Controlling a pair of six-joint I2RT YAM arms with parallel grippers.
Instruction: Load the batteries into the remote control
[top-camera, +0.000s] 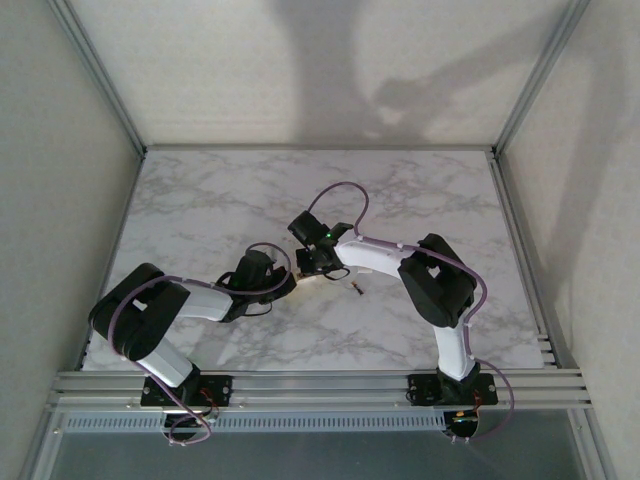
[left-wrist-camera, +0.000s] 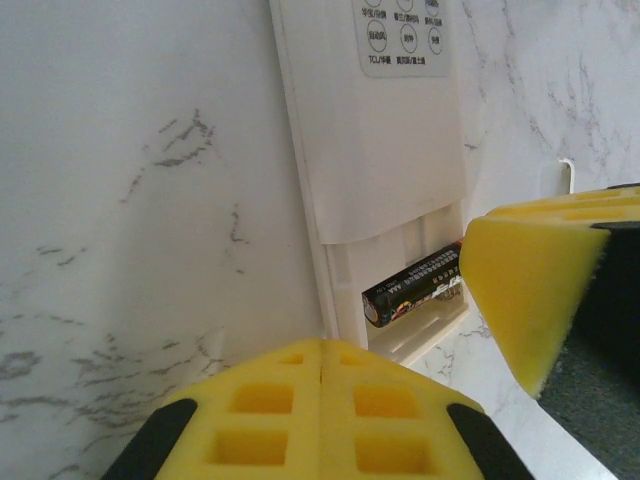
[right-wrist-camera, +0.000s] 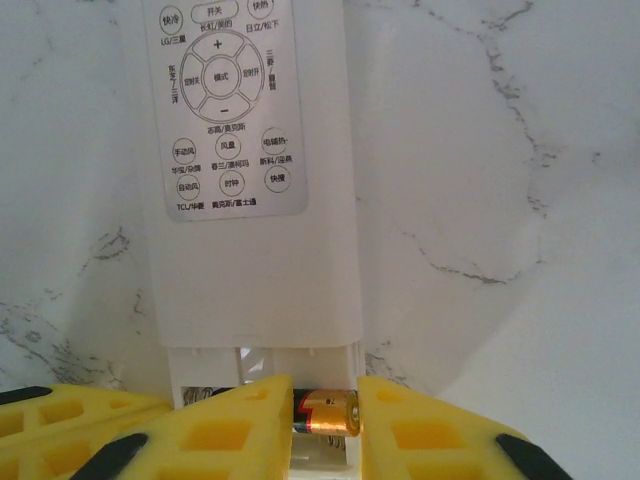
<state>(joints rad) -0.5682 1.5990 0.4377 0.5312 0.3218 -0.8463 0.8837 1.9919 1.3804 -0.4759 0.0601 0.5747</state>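
From above we see a white marble counter (top-camera: 200, 200) with grey veins. It stands between plain pale walls (top-camera: 300, 70), and ribbed metal rails (top-camera: 320, 385) run along its near edge, where both arms are bolted. Shadows of the arms fall on the back wall. The left pincer (top-camera: 283, 283) and the right pincer (top-camera: 312, 268) meet close together near the middle of the counter. Just to the right of them a tiny dark thing with a reddish end lies on the marble; we take it for the other battery (top-camera: 357, 290).

In the left wrist view the remote control (left-wrist-camera: 380, 150) lies flat on the marble with its buttons up. Its battery compartment (left-wrist-camera: 420, 335) is open at the near end. One battery (left-wrist-camera: 405, 292) lies across this compartment. The left pincer (left-wrist-camera: 320, 350) has its yellow fingers pressed together, with nothing between them. One yellow finger (left-wrist-camera: 510, 290) of the right pincer is at the right end of the battery.

In the right wrist view the remote control (right-wrist-camera: 300, 260) points away from us, with its grey button panel (right-wrist-camera: 225, 110) towards the far end. The right pincer (right-wrist-camera: 325, 385) is narrow, and its fingers (right-wrist-camera: 230, 430) stand over the open compartment. The battery (right-wrist-camera: 325, 412) shows in the small gap between them. We cannot tell whether they grip it.
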